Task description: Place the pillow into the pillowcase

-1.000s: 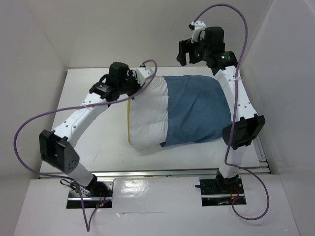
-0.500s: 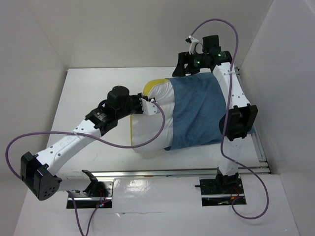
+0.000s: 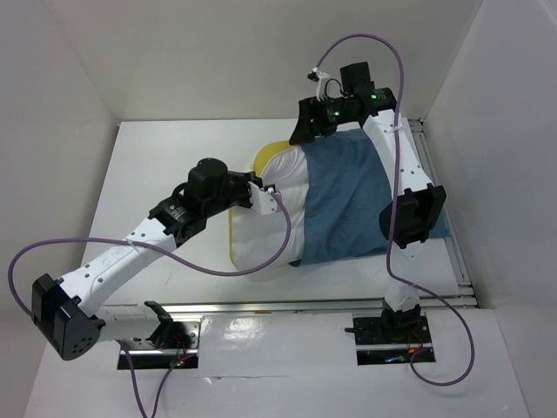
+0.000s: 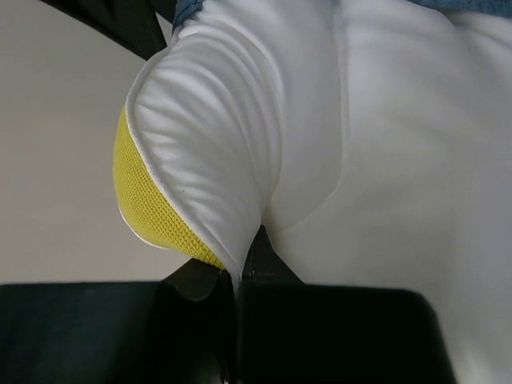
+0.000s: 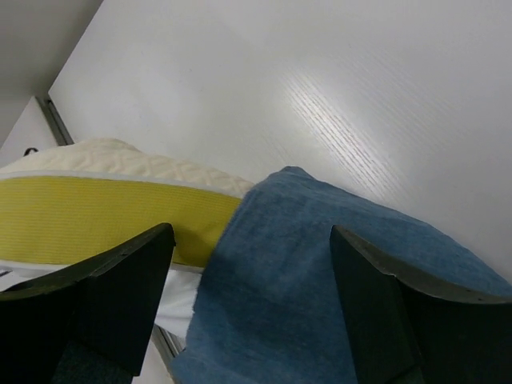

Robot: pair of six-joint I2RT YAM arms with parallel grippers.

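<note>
The white pillow (image 3: 261, 226) lies mid-table, its right part inside the dusty-blue pillowcase (image 3: 348, 196). Its yellow strip (image 3: 270, 154) shows at the raised far-left corner and along the left edge. My left gripper (image 3: 261, 193) is shut on a fold of the pillow's white cover (image 4: 360, 160), pinched at the fingertips (image 4: 240, 276) beside the yellow strip (image 4: 148, 200). My right gripper (image 3: 305, 131) hovers open over the pillowcase's far-left corner. In its wrist view the jaws stand wide over the blue cloth (image 5: 320, 280), apart from it, with the yellow strip (image 5: 104, 220) to the left.
The white table (image 3: 157, 165) is walled on the left, back and right. A metal rail (image 3: 287, 306) runs along the near edge and another (image 3: 461, 270) along the right side. Purple cables (image 3: 52, 248) loop off both arms.
My left arm has risen slightly and turned, still holding the pillow's left part. The pillow's far-left corner has lifted, showing yellow. My right gripper has moved left and down to the pillowcase's far corner.
</note>
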